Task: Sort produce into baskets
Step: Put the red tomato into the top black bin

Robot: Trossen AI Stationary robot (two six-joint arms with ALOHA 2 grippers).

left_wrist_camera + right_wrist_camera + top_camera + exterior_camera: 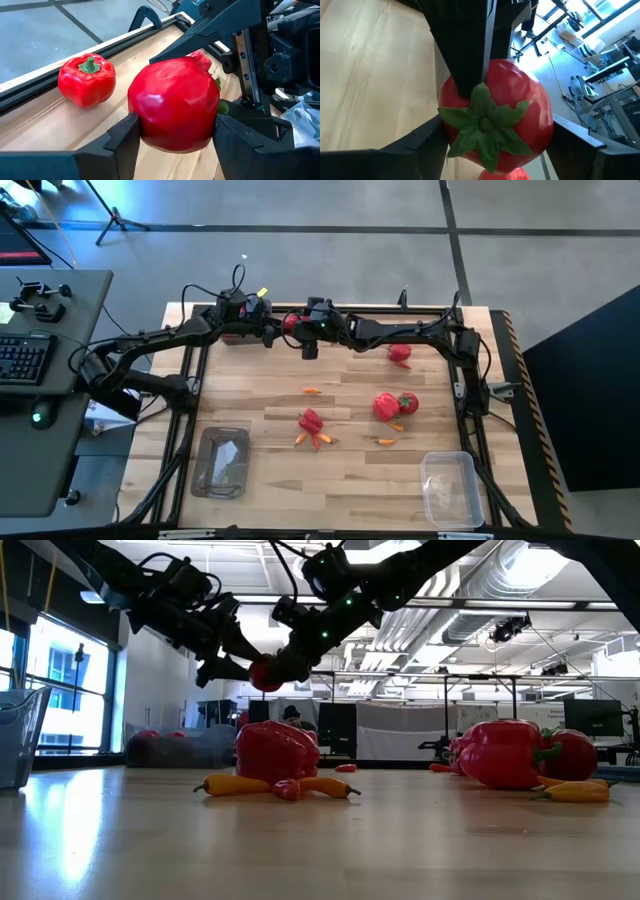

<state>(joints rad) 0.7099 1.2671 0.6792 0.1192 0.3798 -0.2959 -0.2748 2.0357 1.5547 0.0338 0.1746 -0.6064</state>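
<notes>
Round red fruit, smooth, rigid and likely slippery, pinched across its middle by left gripper and right gripper above the bench's far edge

High view: overhead, facing straight down on the whole tabletop.
Low view: tabletop level, facing across into the room.
2 wrist views: close, opposite sides.
Shared: round red fruit, all 4 views.

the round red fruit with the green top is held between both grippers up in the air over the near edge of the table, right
Not quite. The round red fruit is held up between the left gripper and the right gripper, but over the far edge of the table, not the near one. The high view shows this.
</notes>
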